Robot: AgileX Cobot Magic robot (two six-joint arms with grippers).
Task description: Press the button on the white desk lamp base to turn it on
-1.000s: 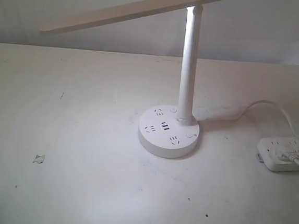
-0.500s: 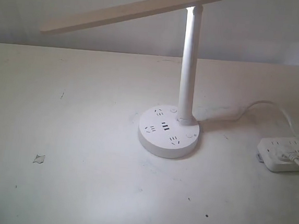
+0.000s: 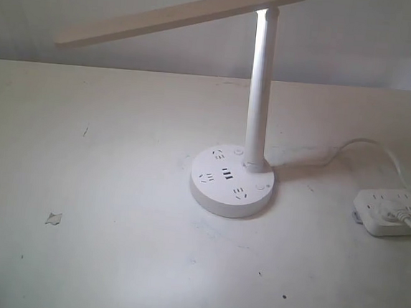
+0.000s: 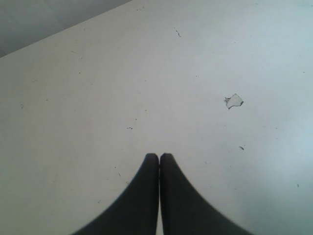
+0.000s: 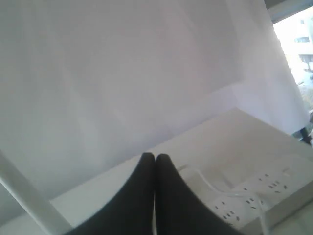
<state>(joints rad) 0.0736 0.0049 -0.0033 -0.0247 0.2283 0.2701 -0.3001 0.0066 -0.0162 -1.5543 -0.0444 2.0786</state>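
Note:
The white desk lamp stands mid-table in the exterior view: round base (image 3: 231, 189) with socket holes and dark USB slots, slim upright pole (image 3: 260, 87), long flat bar head (image 3: 174, 14) slanting down to the left. No gripper shows in the exterior view. My left gripper (image 4: 159, 156) is shut, its dark fingers pressed together over bare table, holding nothing. My right gripper (image 5: 155, 156) is also shut and empty, held near the power strip, with the lamp's pole (image 5: 29, 200) at the edge of that view. The base is hidden from both wrist views.
A white rectangular power strip (image 3: 391, 210) with a plugged cable lies at the table's right edge, and appears as the power strip (image 5: 259, 196) in the right wrist view. The lamp's cord (image 3: 357, 146) runs toward it. A small paper scrap (image 3: 54, 218) lies at left, seen as scrap (image 4: 234, 101).

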